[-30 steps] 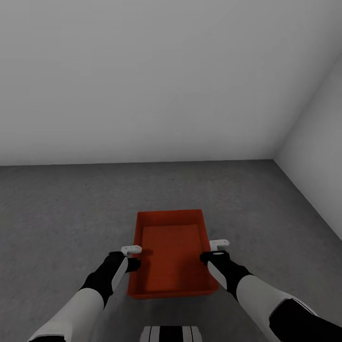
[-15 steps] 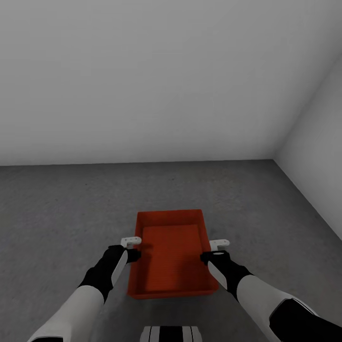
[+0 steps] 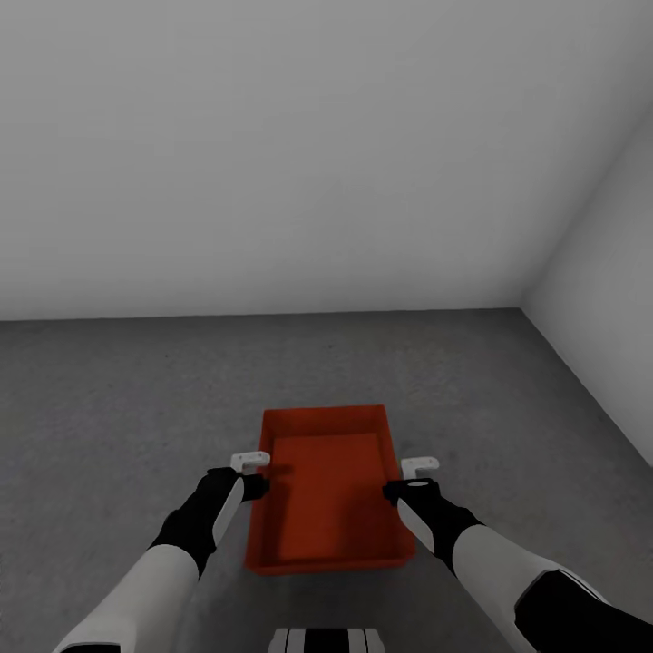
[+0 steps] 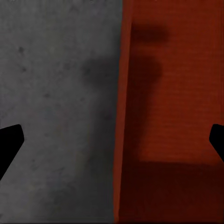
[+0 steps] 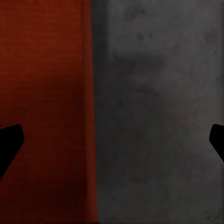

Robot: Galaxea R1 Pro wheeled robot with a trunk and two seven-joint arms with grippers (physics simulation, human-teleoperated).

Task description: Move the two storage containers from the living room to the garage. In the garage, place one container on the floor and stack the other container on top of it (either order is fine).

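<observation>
Where the white walls [image 3: 272,145] of the garage meet in a corner toward the right of the head view, they bound a grey speckled concrete floor [image 3: 109,390] that spreads across the lower half of the scene. On this floor, directly ahead of the robot and well apart from both walls, lies a single red-orange storage container [image 3: 328,490], open-topped, its long axis running away from the robot and its flat bottom bare.

The left arm [image 3: 154,580] and right arm [image 3: 490,553], white at the forearm and black toward the wrist, reach forward on either side of the container. The left gripper [image 3: 251,472] stands over the container's left long wall near its middle; the right gripper [image 3: 415,476] stands over the right long wall at a matching position.

Seen from the left wrist, the container's wall [image 4: 122,116] runs between two dark fingertips [image 4: 9,144] that sit at opposite edges of the picture, one over concrete and one over the red bottom; the jaws are spread wide and touch nothing. Seen from the right wrist, the arrangement is mirrored: the wall [image 5: 89,116] passes between widely parted fingertips [image 5: 9,144], jaws apart and clear of the rim. Faint shadows of the grippers fall on the container's bottom and on the concrete beside it.
</observation>
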